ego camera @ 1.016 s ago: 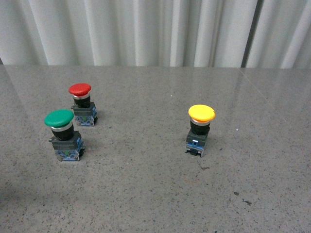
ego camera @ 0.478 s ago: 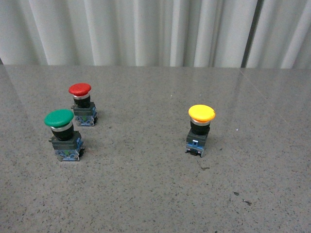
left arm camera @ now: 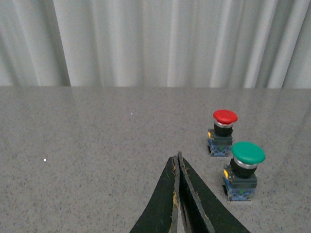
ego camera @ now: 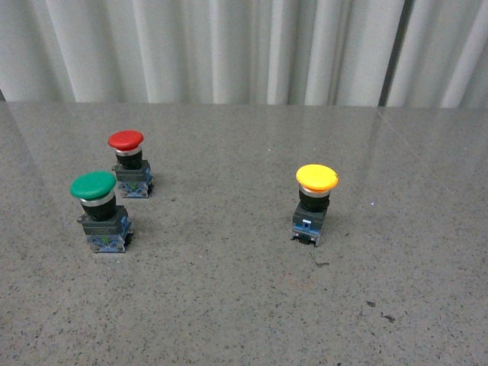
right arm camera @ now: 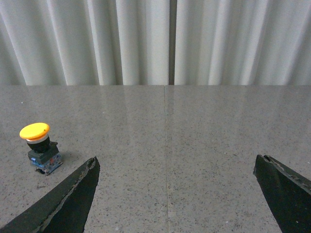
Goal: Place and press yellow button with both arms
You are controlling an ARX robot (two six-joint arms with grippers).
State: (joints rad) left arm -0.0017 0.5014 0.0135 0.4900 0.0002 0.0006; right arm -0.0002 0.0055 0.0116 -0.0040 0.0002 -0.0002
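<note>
Left wrist view has the left gripper (left arm camera: 177, 160) with its two fingers pressed together to a single point and holding nothing. Ahead of it stand the green button (left arm camera: 244, 170) and, just beyond, the red button (left arm camera: 222, 131). The right gripper (right arm camera: 176, 162) has its fingers spread wide, also holding nothing, and the yellow button (right arm camera: 40, 145) sits outside that gap, off past one finger. Seen from the front, the yellow button (ego camera: 314, 200) stands upright and alone, right of the middle of the grey surface (ego camera: 244, 305) and well short of its far edge at the curtain (ego camera: 229, 46). The other two caps stand toward the left side, well apart from it. The main risk is probably tipping: the wide cap on a narrow base looks top-heavy, and the polished top may let it slide if a finger meets it from the side. The left arm, facing the wrong caps, could also press one of those.
</note>
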